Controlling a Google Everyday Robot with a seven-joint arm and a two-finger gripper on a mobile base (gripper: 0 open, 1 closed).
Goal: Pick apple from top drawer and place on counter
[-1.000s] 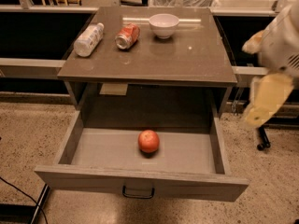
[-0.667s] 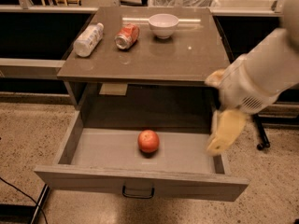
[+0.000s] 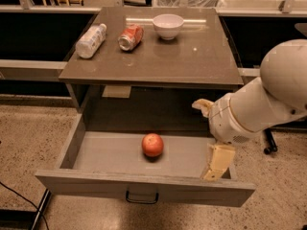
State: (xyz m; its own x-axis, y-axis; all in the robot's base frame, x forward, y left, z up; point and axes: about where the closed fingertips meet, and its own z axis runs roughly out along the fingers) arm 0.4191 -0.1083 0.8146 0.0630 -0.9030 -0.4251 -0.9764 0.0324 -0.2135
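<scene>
Open drawer [image 3: 144,188] holds apple [image 3: 152,144] mid-floor — gripper [image 3: 217,163] low at drawer's right end, apart from apple; spread open.

One counter [image 3: 201,61] with three things on it: one bottle [image 3: 91,40] at its 10 o'clock, one can [image 3: 131,36] at 11 and one bowl [image 3: 168,26] at 12. One drawer [image 3: 144,188] with one handle [image 3: 142,197], and one apple [image 3: 152,144] in it. One arm [image 3: 268,99]. One gripper [image 3: 211,135] at the apple's 3 o'clock, over the drawer's right end, its two tan fingers [image 3: 218,161] held apart. One pale tag [image 3: 116,91] under the counter's edge, at the apple's 11 o'clock.
</scene>
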